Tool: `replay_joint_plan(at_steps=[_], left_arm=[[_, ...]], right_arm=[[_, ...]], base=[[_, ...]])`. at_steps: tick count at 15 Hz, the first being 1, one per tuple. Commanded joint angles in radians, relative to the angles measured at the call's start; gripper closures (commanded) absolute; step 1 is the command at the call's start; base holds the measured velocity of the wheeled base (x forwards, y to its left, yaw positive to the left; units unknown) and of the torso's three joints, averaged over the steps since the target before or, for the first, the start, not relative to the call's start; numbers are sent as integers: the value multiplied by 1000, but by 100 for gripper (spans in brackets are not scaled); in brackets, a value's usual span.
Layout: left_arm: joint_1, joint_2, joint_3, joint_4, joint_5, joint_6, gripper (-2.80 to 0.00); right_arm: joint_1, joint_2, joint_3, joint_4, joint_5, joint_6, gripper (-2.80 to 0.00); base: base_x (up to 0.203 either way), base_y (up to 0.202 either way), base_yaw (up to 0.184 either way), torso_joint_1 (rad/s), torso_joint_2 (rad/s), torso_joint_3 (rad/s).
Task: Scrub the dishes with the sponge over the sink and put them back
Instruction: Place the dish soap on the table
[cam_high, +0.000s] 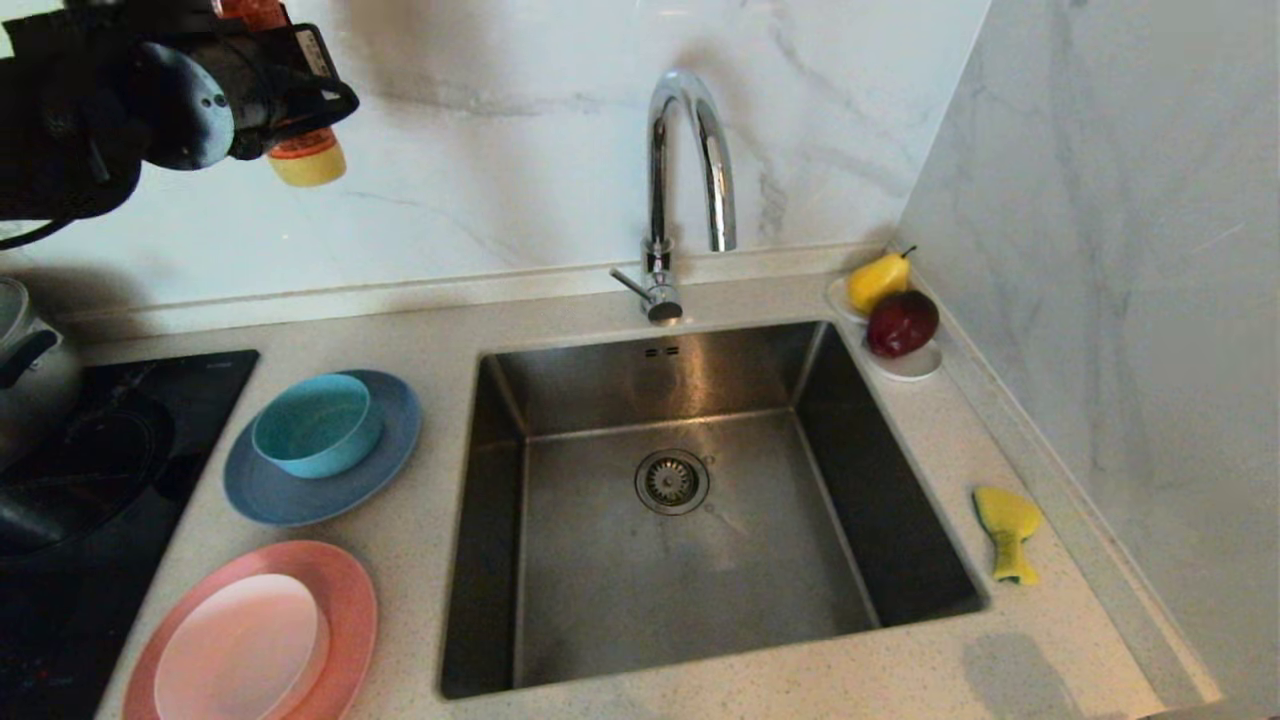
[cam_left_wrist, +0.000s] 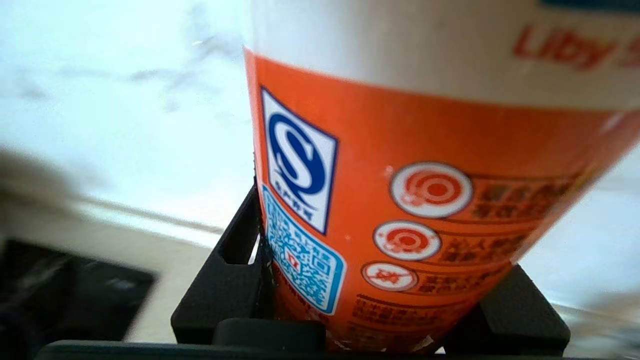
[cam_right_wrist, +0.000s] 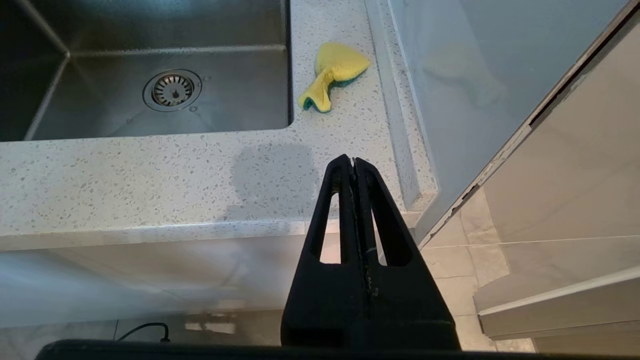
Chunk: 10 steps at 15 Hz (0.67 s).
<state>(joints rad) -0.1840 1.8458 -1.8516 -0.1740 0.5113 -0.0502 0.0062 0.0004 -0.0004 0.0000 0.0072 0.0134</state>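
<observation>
Sponge idle on bench; left hand aloft with detergent bottle.

Sponge (cam_high: 1007, 531) lies on the bench (cam_high: 700, 690) at 3 o'clock of the sink (cam_high: 560, 600), apart from its rim. Dishes at 9 o'clock of the sink: teal bowl (cam_high: 316, 424) on blue-grey plate (cam_high: 300, 500), pale pink dish (cam_high: 240, 650) on salmon plate (cam_high: 345, 590). Left hand (cam_left_wrist: 370, 320) high at 10 o'clock, clamped on the detergent bottle (cam_left_wrist: 425, 200), cap upward. Right hand (cam_right_wrist: 354, 162) pressed together, off the bench's front edge.
</observation>
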Motion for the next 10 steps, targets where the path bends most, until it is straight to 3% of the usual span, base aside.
replay_joint_plan(at_steps=[1,3,6,10], left_arm=[[38,70,13,-7,55,-3,0],[49,131,42,-42,111,-19,0],[56,218,127,-214,130,-24,0],[40,321,146,-316,209,-35,0]], right_arm=[[0,0,0,0,0,0,0],[0,0,0,0,0,0,0],[0,0,-1,0,0,0,0],[1,0,0,0,0,0,0]], base=[[0,0,0,0,0,0],[0,0,0,0,0,0],[0,0,0,0,0,0],[0,0,0,0,0,0]])
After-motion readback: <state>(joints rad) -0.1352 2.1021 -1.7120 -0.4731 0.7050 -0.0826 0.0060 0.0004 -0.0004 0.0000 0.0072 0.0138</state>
